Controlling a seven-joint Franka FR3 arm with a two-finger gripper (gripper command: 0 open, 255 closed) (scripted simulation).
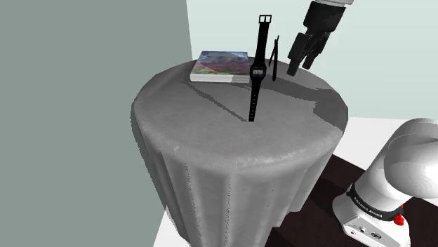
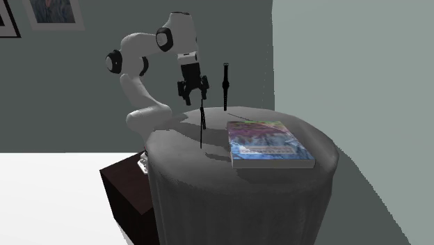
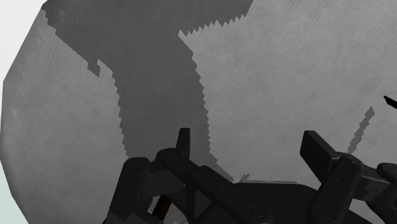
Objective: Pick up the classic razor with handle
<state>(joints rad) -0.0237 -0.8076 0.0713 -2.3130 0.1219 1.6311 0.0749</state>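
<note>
**Open gripper hovering beside upright razor**

Gripper (image 1: 300, 67) hovering, black fingers (image 3: 183, 143) standing apart, clasping nothing. Razor (image 1: 274, 59) standing near-upright on the table (image 1: 239, 154), just beside the gripper at its 9 o'clock in the shoulder view, long axis running 12 to 6. Thin, black, rod-like. Farther toward 9: black strap watch (image 1: 259, 67) also standing on end, then a glossy flat book (image 1: 221, 65). Matte grey cloth draping the round table.

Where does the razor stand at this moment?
In the shoulder view the thin black razor stands upright on the round table, between the watch and the hand, right of the book.
</note>
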